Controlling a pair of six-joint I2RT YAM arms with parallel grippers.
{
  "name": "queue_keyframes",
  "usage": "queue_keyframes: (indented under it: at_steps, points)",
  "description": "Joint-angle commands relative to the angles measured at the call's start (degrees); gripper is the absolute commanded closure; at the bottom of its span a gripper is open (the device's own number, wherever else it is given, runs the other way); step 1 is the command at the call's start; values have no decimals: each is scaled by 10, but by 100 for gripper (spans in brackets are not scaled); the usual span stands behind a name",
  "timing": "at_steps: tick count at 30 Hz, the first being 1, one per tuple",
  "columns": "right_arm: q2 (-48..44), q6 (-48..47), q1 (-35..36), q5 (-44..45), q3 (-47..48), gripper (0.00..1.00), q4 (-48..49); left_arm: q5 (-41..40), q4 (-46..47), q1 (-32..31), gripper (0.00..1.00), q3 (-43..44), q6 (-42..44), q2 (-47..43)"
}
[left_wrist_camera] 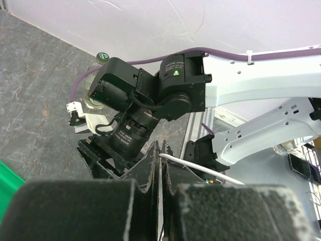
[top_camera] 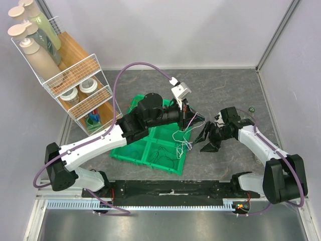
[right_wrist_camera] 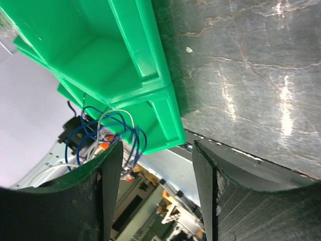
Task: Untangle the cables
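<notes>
— How far along are we?
— Hardly begun, I judge. The cables [top_camera: 167, 153] hang bunched from my left gripper at the right edge of the green tray [top_camera: 131, 150]. Just off its right edge my right gripper [top_camera: 204, 141] hangs spread and empty. Farther along that edge, my left gripper [top_camera: 196, 118] pinches a white cable [left_wrist_camera: 200, 170].
— Anything hidden?
— The crossings themselves are too fine to see.

Green tray [top_camera: 133, 150], blue and white cables [right_wrist_camera: 105, 133], grey marbled table [top_camera: 225, 85], black fingers [right_wrist_camera: 100, 201].
</notes>
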Motion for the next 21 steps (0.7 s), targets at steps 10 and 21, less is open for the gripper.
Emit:
queue_keyframes:
  at_steps: [10, 21]
  points:
    - [-22, 157, 0, 1, -27, 54, 107, 39, 17, -1, 98, 33, -17, 8]
    - [-47, 178, -19, 50, -58, 100, 115, 11, -55, -1, 98, 76, 24, -42]
